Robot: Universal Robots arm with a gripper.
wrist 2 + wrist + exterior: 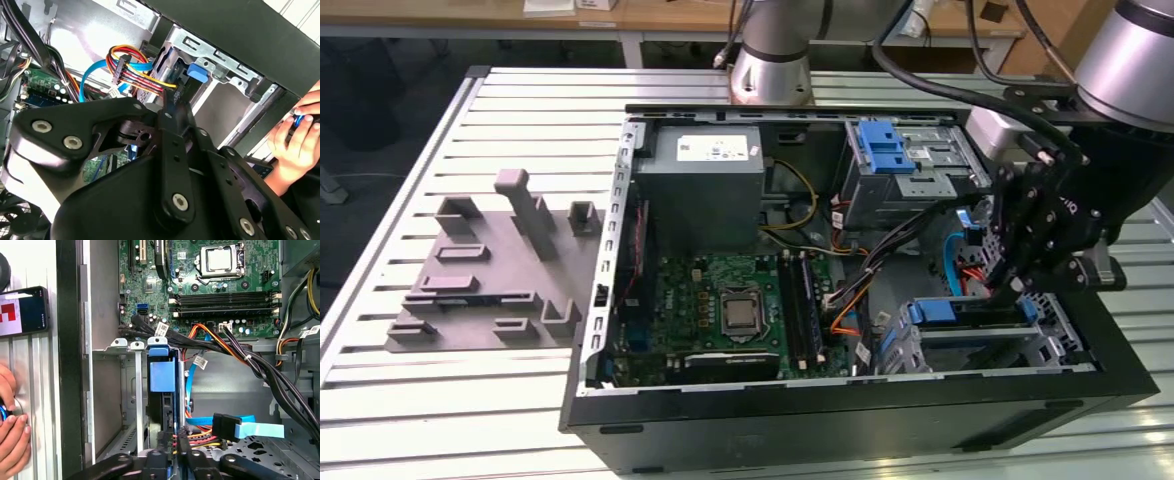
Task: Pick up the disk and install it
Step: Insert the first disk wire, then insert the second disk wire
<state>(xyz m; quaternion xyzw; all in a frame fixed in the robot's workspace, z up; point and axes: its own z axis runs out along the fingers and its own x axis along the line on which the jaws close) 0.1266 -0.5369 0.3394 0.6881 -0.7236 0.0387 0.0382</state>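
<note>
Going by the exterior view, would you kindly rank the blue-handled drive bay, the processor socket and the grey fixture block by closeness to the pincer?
1. Blue-handled drive bay, just beside the pincer.
2. Processor socket, mid-case on the motherboard.
3. Grey fixture block, outside the case, at the exterior view's left.

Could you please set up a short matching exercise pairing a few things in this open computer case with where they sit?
Things:
1. end effector
2. grey fixture block
3. power supply box
4. hand

Places:
A. on the slatted table, exterior view's left of the case
B. outside the case wall
C. far inner corner of the case
D. above the drive cage

Pairs: 1-D, 2-A, 3-C, 4-B
</note>
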